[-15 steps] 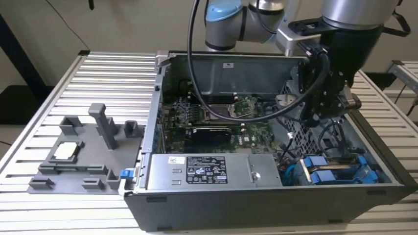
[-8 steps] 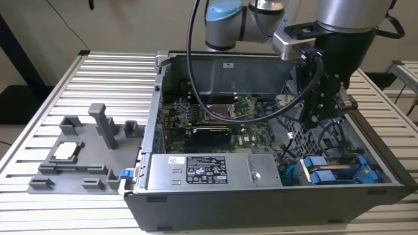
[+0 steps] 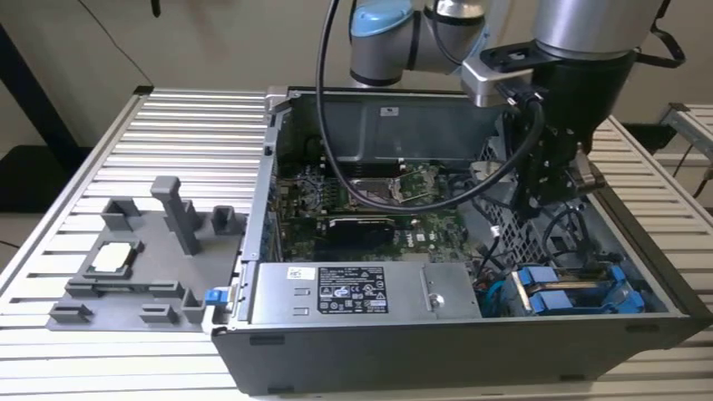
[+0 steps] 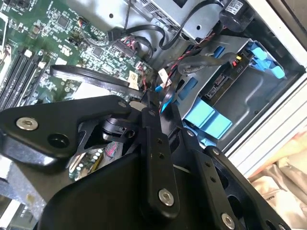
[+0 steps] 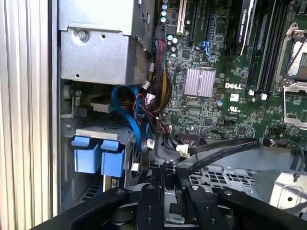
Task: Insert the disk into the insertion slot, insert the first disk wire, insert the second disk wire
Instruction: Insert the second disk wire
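Slatted table (image 3: 167,125) — disk (image 3: 552,299) half hidden

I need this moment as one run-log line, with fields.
disk: in its bay, blue tabs visible | gripper: inside computer case, at wires beside disk | wire insertion: cannot tell

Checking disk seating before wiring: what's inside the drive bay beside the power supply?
The drive bay shows blue frame tabs, with blue, red and black wires bunched beside it. The disk's body is partly in view between the blue tabs.
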